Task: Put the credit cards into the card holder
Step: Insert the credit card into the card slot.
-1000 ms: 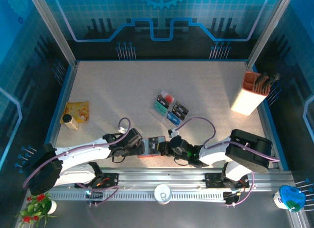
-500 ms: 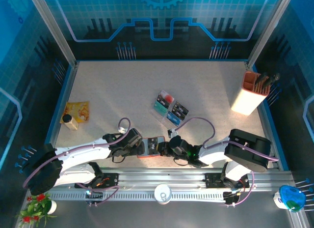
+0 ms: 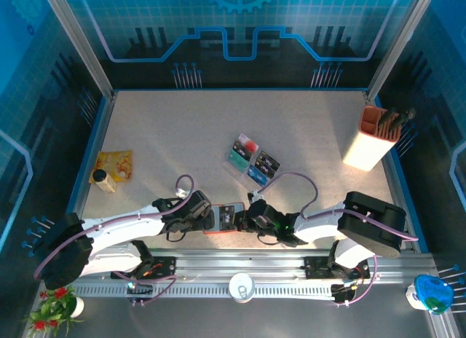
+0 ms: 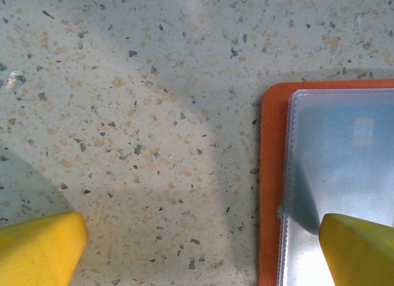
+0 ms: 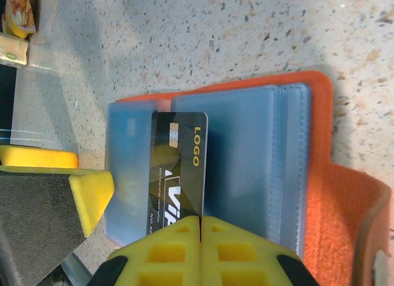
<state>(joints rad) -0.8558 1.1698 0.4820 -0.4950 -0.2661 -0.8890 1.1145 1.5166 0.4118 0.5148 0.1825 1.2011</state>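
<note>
The card holder (image 5: 345, 193) lies opened flat at the near centre of the tabletop (image 3: 182, 134), between the two arms, pockets facing up so that a card can be slid in from the edge. The left gripper (image 4: 197, 255) is spread wide and grips nothing. One of its yellow fingertips (image 4: 360, 249) bears on the left sleeve of the holder while the other stands on the bare tabletop beside it; judged from this placement, the arm acts as a hold-down that keeps the holder from sliding or folding under insertion force. The right gripper (image 5: 201, 230) is closed on nothing, its shut fingertips against the near end of a black credit card (image 5: 178, 169). The card lies flat on the sleeves (image 5: 246, 150), its far end with the chip and the word LOGO free. Whether it has entered a pocket or lies on top cannot be told. The other credit cards (image 3: 253, 160) lie in a group on the tabletop, beyond the holder and slightly right. The holder's outer cover is orange-red with rounded corners and a soft, slightly raised right flap. The sleeves are translucent grey-blue plastic, glossy, with welded seams at the edges. The cards are rigid, thin and smooth. The tabletop is a hard, pale speckled surface offering little grip.
</note>
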